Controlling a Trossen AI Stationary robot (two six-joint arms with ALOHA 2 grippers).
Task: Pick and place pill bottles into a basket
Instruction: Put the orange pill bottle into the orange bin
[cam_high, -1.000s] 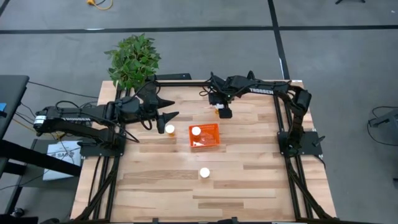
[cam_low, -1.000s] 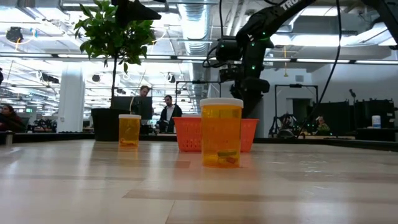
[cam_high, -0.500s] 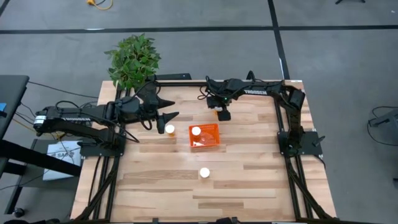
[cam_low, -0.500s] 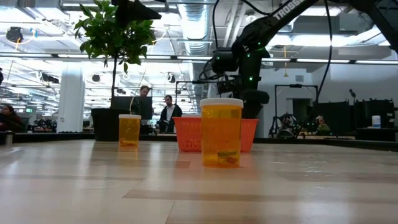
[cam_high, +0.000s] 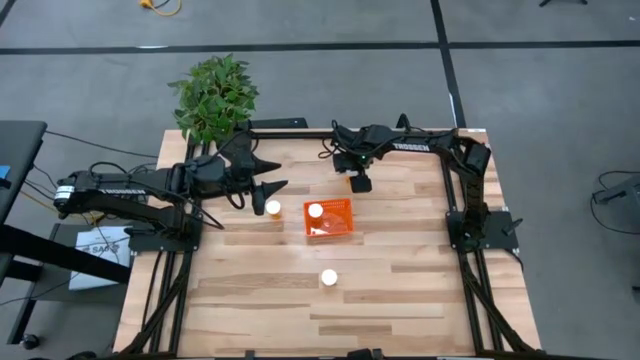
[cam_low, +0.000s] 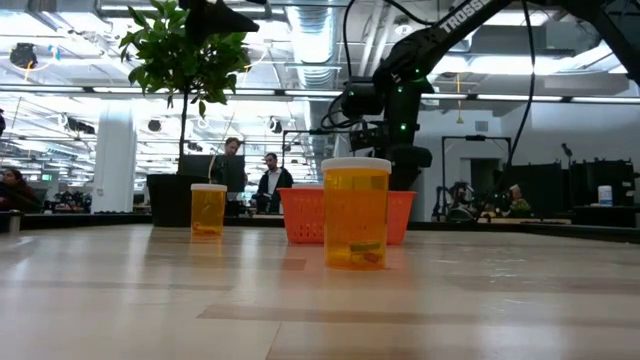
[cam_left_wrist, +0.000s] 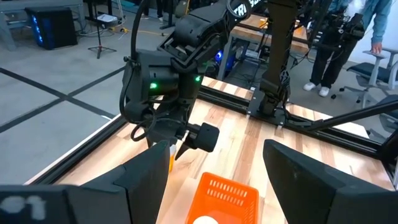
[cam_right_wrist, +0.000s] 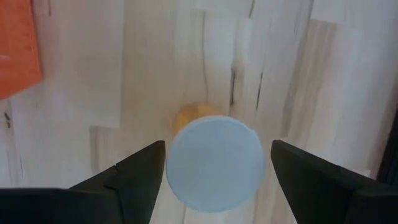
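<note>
The orange basket (cam_high: 338, 222) stands mid-table with one white-capped pill bottle (cam_high: 315, 211) inside. A second bottle (cam_high: 273, 207) stands on the table left of the basket, and a third (cam_high: 328, 278) stands nearer the front edge. My right gripper (cam_high: 358, 182) is just beyond the basket's far right corner, open around a fourth bottle (cam_right_wrist: 214, 163). My left gripper (cam_high: 266, 191) is open and empty, high above and beyond the left bottle. My right gripper has the bottle between its two open fingers (cam_right_wrist: 134, 180), one on each side just below its white cap (cam_right_wrist: 214, 163). The fingers point down from above. The bottle stands upright on the table.
A potted plant (cam_high: 213, 95) stands off the table's far left corner. Black frame rails (cam_high: 300, 124) run along the far edge and both sides. In the low view, people (cam_low: 250, 175) stand in the room beyond. Bare wood lies along the right and near sides.
My right gripper has gone down a little. My left gripper has kept still.
</note>
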